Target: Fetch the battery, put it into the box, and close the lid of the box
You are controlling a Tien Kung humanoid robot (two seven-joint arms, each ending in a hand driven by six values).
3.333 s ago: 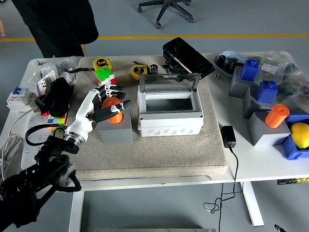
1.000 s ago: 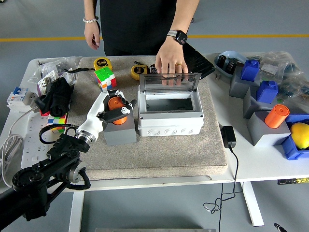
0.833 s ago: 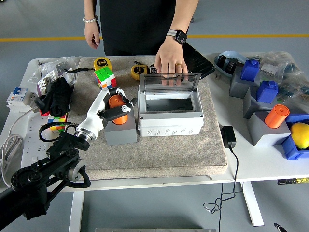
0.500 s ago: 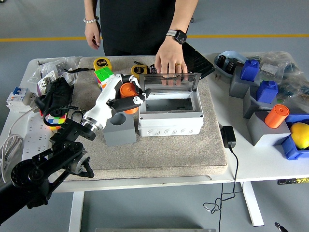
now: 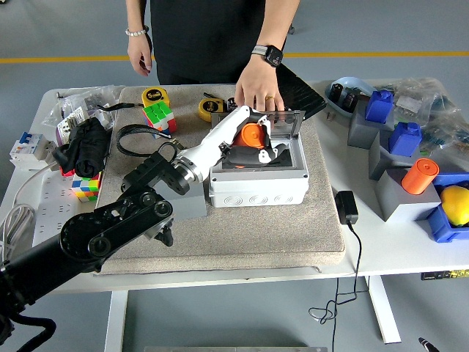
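Observation:
My left hand (image 5: pixel 258 141) is curled around the orange cylindrical battery (image 5: pixel 251 135) and holds it over the open cavity of the white box (image 5: pixel 258 176). The box stands on the beige mat, its clear lid (image 5: pixel 282 123) standing upright at the far side. A person's hand (image 5: pixel 256 88) with a watch rests on the lid's top edge. The grey holder block (image 5: pixel 187 204) left of the box is mostly hidden by my arm. A second orange battery (image 5: pixel 420 175) stands in a grey block at the right. My right arm is out of view.
Yellow tape measures (image 5: pixel 155 95), a Rubik's cube (image 5: pixel 158 115) and a black bundle (image 5: pixel 86 147) lie at the left. Blue and grey blocks (image 5: pixel 379 108), a yellow ball (image 5: pixel 456 203) and a black adapter (image 5: pixel 346 206) lie to the right. A black case (image 5: pixel 299 86) sits behind the box.
My left hand lifted the orange battery out of the grey holder and carried it right, over the open box. The person's hand stayed on the lid.

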